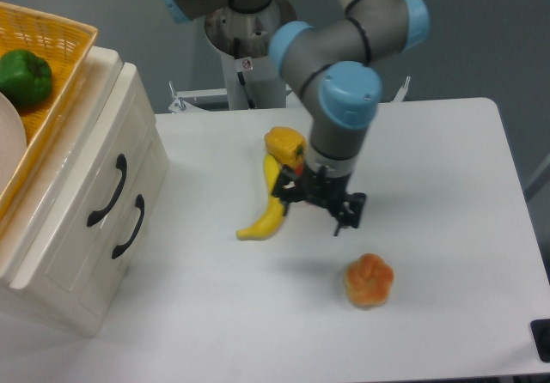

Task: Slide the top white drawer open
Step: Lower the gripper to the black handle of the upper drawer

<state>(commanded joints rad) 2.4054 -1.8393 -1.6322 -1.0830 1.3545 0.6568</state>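
Lighting: we record even, bright, diffuse illumination from overhead, with no dim corners. Shadows: we note a soft, pale one on the table [447, 168] beneath the gripper [314, 213] and a faint one under the orange fruit [369, 281]. Glare: we log mild sheen on the arm's metal column [243, 22] and on the top white drawer [82, 185]. Sharpness: we find the scene mostly crisp; the gripper is slightly smeared. Distortion: we see none obvious at the edges.
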